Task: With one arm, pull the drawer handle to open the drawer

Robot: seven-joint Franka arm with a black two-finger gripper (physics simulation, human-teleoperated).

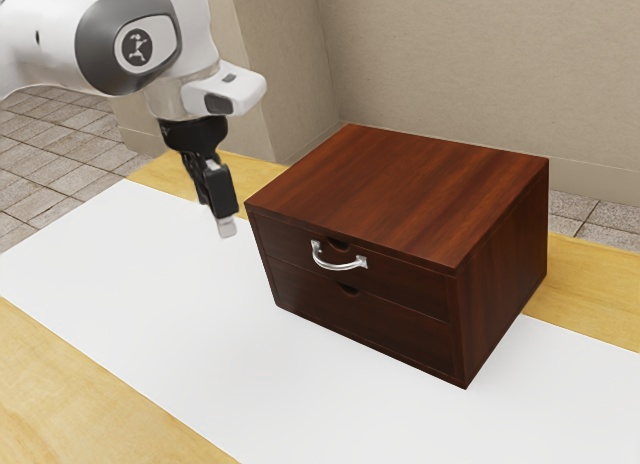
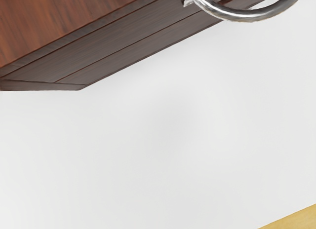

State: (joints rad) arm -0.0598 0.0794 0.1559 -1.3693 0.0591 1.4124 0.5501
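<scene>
claw (image 1: 226,227): upper left, apart from the handle (image 1: 337,258), can't tell its spread | top drawer (image 1: 405,272): shut | table (image 1: 150,314): white

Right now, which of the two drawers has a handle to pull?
The upper drawer: a curved silver handle is mounted on its front. The lower drawer beneath it has none.

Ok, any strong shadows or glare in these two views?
Exterior view: the light is soft and even; the wooden drawer cabinet casts hardly any shadow on the white mat, and its top has a mild sheen. Wrist view: the metal drawer handle carries bright highlights, and a faint grey patch lies on the mat.
</scene>
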